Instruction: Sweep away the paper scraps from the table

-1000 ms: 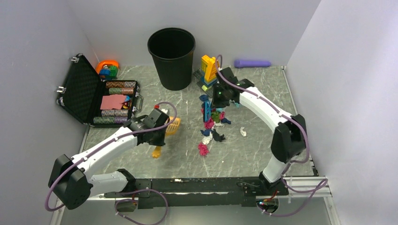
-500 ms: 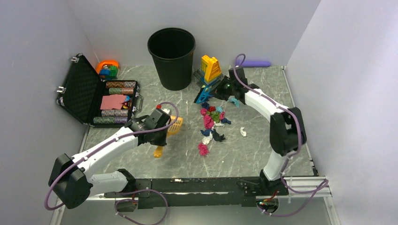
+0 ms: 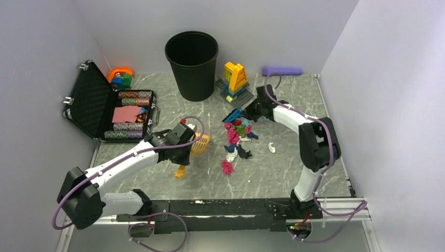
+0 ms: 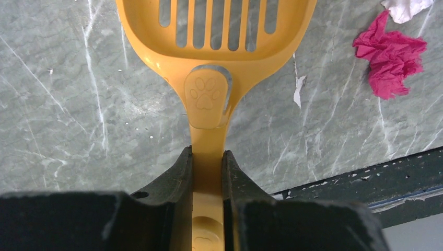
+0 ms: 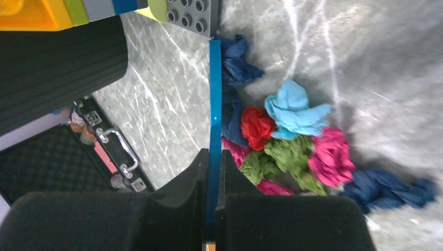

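Left claw: nearly closed, clamped on handle of yellow scoop. Scoop mouth ahead of claw, over table.
Right claw: pinched tight on blue brush, which sits edge-on and pokes out ahead.
Paper scraps: heaped just beside brush, on right in wrist view. One pink scrap ahead-right of left claw.
Risks:
- brush tip near toy bricks, so swing could clip stack
- scoop well apart from heap, so hard stroke scatters wads past it
- scoop slots may drop small bits

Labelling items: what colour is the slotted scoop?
Orange-yellow; the scoop shows best in the left wrist view.
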`<action>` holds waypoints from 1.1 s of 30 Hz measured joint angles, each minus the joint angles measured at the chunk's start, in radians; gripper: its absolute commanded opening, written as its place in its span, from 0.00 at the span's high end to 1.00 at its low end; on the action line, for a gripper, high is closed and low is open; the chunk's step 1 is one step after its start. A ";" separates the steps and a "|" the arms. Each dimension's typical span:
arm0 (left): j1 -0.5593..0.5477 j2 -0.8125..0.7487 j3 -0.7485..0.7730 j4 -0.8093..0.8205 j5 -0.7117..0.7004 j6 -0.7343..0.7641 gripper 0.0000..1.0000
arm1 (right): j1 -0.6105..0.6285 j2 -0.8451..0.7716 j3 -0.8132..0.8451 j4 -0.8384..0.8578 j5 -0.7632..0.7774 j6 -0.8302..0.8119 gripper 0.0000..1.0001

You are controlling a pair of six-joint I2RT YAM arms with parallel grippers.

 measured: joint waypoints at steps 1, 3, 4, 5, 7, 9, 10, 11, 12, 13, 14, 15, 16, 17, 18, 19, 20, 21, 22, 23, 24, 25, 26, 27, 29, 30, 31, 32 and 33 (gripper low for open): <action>-0.004 0.001 0.001 0.000 0.000 0.000 1.00 | -0.006 -0.029 -0.026 -0.005 0.004 -0.008 1.00; -0.011 0.001 0.005 -0.004 0.000 0.000 1.00 | -0.019 -0.083 -0.055 -0.018 0.002 -0.049 1.00; -0.014 0.000 0.008 -0.006 0.000 0.000 1.00 | -0.024 -0.111 -0.055 -0.031 -0.005 -0.086 1.00; -0.016 0.000 0.013 -0.008 0.000 0.000 1.00 | -0.028 -0.128 -0.053 -0.031 -0.016 -0.115 1.00; -0.021 -0.003 0.022 -0.008 0.000 0.000 1.00 | -0.034 -0.163 -0.045 -0.033 -0.056 -0.194 1.00; -0.024 -0.013 0.026 -0.011 0.000 0.000 1.00 | -0.034 -0.199 -0.029 -0.042 -0.114 -0.293 1.00; -0.026 -0.021 0.027 -0.013 0.000 0.000 1.00 | -0.033 -0.218 -0.022 -0.050 -0.144 -0.342 1.00; -0.027 -0.031 0.028 -0.015 0.000 0.000 1.00 | -0.031 -0.240 -0.016 -0.068 -0.174 -0.393 1.00; -0.027 -0.041 0.028 -0.017 -0.002 0.000 1.00 | -0.024 -0.263 -0.012 -0.089 -0.202 -0.446 1.00; -0.028 -0.051 0.029 -0.022 -0.006 -0.002 1.00 | -0.018 -0.281 -0.008 -0.114 -0.220 -0.488 1.00; -0.029 -0.062 0.029 -0.030 -0.017 -0.007 1.00 | -0.005 -0.302 -0.003 -0.148 -0.234 -0.540 1.00; -0.029 -0.072 0.029 -0.042 -0.037 -0.016 1.00 | 0.016 -0.322 -0.001 -0.184 -0.240 -0.589 1.00; -0.030 -0.080 0.029 -0.058 -0.059 -0.029 1.00 | 0.046 -0.342 -0.001 -0.217 -0.241 -0.632 1.00; -0.031 -0.089 0.029 -0.076 -0.089 -0.042 1.00 | 0.087 -0.362 -0.001 -0.251 -0.243 -0.671 1.00; -0.031 -0.098 0.029 -0.093 -0.116 -0.056 1.00 | 0.126 -0.377 -0.004 -0.272 -0.248 -0.697 1.00; -0.031 -0.107 0.029 -0.108 -0.140 -0.069 1.00 | 0.171 -0.397 -0.008 -0.295 -0.257 -0.725 1.00; -0.030 -0.121 0.029 -0.126 -0.167 -0.084 1.00 | 0.219 -0.417 -0.013 -0.311 -0.269 -0.747 1.00; -0.028 -0.133 0.031 -0.139 -0.188 -0.098 1.00 | 0.269 -0.438 -0.017 -0.332 -0.283 -0.771 1.00; -0.026 -0.149 0.033 -0.154 -0.212 -0.113 1.00 | 0.312 -0.454 -0.018 -0.355 -0.293 -0.789 1.00; -0.024 -0.163 0.036 -0.163 -0.231 -0.126 1.00 | 0.350 -0.465 -0.018 -0.376 -0.298 -0.806 1.00; -0.021 -0.180 0.039 -0.174 -0.256 -0.143 1.00 | 0.385 -0.473 -0.018 -0.400 -0.298 -0.822 1.00; -0.017 -0.195 0.042 -0.184 -0.276 -0.160 1.00 | 0.416 -0.475 -0.018 -0.426 -0.289 -0.839 1.00; -0.013 -0.208 0.043 -0.193 -0.296 -0.173 1.00 | 0.447 -0.473 -0.018 -0.455 -0.278 -0.853 1.00; -0.009 -0.220 0.044 -0.204 -0.317 -0.190 1.00 | 0.479 -0.465 -0.018 -0.483 -0.259 -0.866 1.00; -0.001 -0.238 0.045 -0.220 -0.347 -0.216 1.00 | 0.531 -0.444 -0.018 -0.531 -0.224 -0.885 1.00; 0.005 -0.248 0.045 -0.230 -0.361 -0.229 1.00 | 0.565 -0.425 -0.016 -0.561 -0.195 -0.896 1.00; 0.009 -0.254 0.045 -0.235 -0.370 -0.236 1.00 | 0.595 -0.404 -0.013 -0.584 -0.171 -0.904 1.00; 0.014 -0.263 0.045 -0.238 -0.377 -0.243 1.00 | 0.622 -0.380 -0.010 -0.607 -0.145 -0.912 1.00; 0.019 -0.272 0.045 -0.238 -0.385 -0.248 1.00 | 0.646 -0.354 -0.004 -0.628 -0.117 -0.921 1.00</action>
